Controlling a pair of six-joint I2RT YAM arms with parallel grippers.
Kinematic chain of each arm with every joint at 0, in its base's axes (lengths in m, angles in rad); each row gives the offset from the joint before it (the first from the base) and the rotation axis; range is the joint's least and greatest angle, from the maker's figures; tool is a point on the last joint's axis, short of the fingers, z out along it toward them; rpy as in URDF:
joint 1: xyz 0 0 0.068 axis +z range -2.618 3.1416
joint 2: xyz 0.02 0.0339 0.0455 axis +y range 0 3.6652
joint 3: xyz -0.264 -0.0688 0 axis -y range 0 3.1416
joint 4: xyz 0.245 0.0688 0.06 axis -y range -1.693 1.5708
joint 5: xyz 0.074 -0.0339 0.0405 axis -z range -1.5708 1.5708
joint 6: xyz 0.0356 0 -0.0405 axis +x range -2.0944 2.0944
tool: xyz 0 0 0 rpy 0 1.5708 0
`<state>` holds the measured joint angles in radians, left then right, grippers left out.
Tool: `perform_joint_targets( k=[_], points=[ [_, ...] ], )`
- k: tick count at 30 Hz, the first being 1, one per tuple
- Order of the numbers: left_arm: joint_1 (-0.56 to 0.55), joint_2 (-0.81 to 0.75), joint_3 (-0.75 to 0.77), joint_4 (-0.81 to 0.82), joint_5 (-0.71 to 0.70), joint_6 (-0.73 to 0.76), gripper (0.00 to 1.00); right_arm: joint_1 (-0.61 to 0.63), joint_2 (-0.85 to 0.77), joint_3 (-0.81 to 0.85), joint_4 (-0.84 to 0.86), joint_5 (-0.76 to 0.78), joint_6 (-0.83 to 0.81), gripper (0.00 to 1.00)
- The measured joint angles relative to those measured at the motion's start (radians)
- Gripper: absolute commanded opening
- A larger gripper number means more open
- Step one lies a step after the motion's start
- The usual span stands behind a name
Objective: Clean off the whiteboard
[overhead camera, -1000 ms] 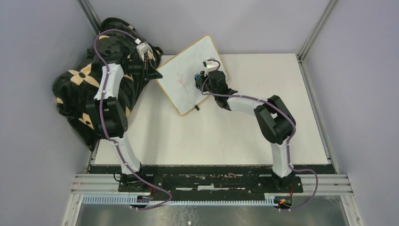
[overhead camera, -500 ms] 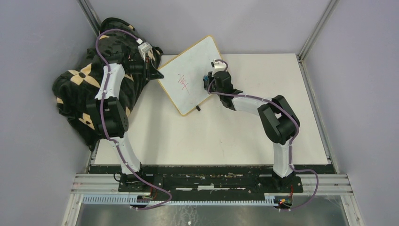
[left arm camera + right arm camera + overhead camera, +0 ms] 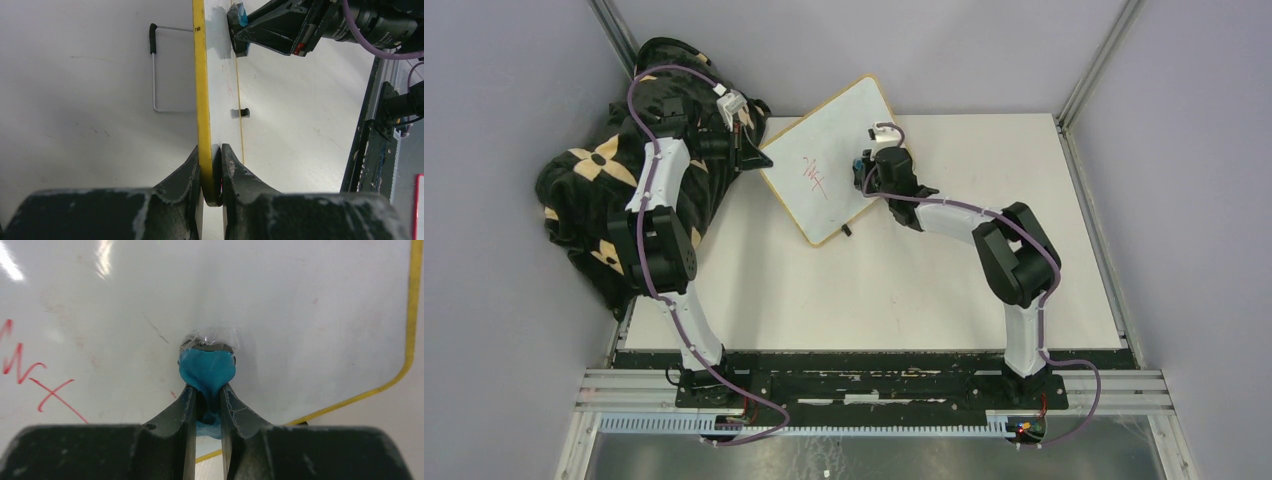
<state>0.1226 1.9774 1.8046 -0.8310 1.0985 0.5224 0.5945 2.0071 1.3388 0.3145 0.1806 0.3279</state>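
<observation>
Right hand (image 3: 207, 396), clamped on blue eraser (image 3: 207, 367), sweeps back toward 9 o'clock across whiteboard (image 3: 300, 300); red marks (image 3: 35, 380) still unerased. Left hand (image 3: 210, 167) pinches its edge.

Robotics lab test cell: white table (image 3: 874, 290) boxed by grey walls (image 3: 504, 300), aluminium extrusion rail (image 3: 1124, 390) carrying the arm bases (image 3: 1027, 372).

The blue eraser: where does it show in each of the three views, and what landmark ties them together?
Top external: the blue eraser sits at the tip of the right hand, over the whiteboard, right of the red marks.
Left wrist: eraser at the top, right of centre, at the board face.
Right wrist: eraser at picture centre, clamped between the fingers.
Shared landmark: the whiteboard's frame, seen in all three.
</observation>
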Motion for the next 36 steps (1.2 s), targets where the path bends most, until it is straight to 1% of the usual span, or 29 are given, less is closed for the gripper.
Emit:
perform_joint_targets(
  k=[7, 11, 17, 20, 25, 30, 36],
  points=[
    [-0.002, -0.002, -0.006, 0.017, 0.0, -0.022, 0.03, 0.09, 0.021, 0.1, -0.011, -0.042, -0.012, 0.01],
    [-0.002, -0.002, -0.006, 0.018, -0.005, -0.025, 0.03, 0.127, 0.037, 0.119, -0.009, -0.04, -0.021, 0.01],
    [-0.003, -0.001, -0.006, 0.026, -0.01, -0.033, 0.03, 0.113, 0.039, 0.119, -0.011, -0.056, -0.018, 0.0],
    [-0.004, -0.001, -0.006, 0.027, -0.014, -0.035, 0.03, 0.102, 0.035, 0.093, 0.019, -0.064, -0.013, 0.01],
    [-0.005, -0.001, -0.006, 0.027, -0.014, -0.037, 0.03, 0.035, 0.008, 0.006, 0.037, -0.064, 0.002, 0.0],
    [-0.005, -0.001, -0.006, 0.027, -0.014, -0.04, 0.03, -0.024, -0.001, -0.043, 0.039, -0.055, 0.009, 0.01],
    [-0.006, -0.001, -0.006, 0.029, -0.014, -0.043, 0.03, -0.018, -0.001, -0.043, 0.038, -0.056, 0.009, 0.01]
  ],
)
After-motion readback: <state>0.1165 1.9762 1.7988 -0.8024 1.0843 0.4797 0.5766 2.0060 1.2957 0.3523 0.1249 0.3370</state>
